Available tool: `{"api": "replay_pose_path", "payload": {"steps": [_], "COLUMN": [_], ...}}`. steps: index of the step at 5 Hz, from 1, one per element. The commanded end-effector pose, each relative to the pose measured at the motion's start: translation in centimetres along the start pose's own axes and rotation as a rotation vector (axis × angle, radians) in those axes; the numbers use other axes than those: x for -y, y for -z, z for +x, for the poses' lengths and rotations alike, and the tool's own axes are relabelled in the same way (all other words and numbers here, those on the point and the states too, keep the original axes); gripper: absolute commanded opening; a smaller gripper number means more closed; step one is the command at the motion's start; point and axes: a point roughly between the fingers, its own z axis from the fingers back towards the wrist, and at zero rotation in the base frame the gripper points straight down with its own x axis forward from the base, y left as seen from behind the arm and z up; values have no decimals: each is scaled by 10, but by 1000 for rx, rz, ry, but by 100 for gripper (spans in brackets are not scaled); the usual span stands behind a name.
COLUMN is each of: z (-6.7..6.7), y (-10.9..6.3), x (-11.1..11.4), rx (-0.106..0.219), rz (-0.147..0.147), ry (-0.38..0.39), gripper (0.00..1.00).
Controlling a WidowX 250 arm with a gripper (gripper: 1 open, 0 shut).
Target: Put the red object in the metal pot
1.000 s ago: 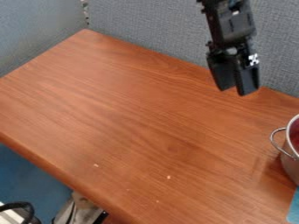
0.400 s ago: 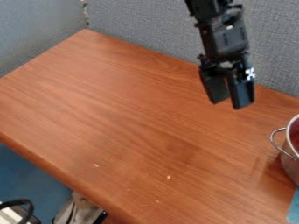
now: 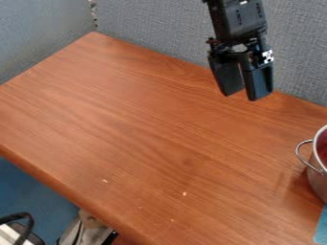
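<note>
Above the bare wooden table [image 3: 115,115], parted and empty gripper [image 3: 243,88], well apart from the metal pot [image 3: 312,165] cut by the right edge, down-right of the claw, the red object [image 3: 322,144] already showing inside.

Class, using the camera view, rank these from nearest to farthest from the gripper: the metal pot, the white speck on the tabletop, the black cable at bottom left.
From the gripper:
1. Metal pot, right edge.
2. White speck, lower middle of the table.
3. Black cable, bottom-left corner.
</note>
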Motion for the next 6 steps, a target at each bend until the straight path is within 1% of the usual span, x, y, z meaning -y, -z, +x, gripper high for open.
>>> {"api": "replay_pose_path", "payload": {"steps": [1,3,4,5,6], "z": [5,-6,-13,-21,-31], "y": [-28,-23,-19,-2,12], "x": [24,-10,-23,-26,-27], "rx": [32,-78,-132,-141,-151], "rz": [63,54,50,43,30], "ry": [10,63,102,43,-19], "gripper": [100,100,100,100,100]}}
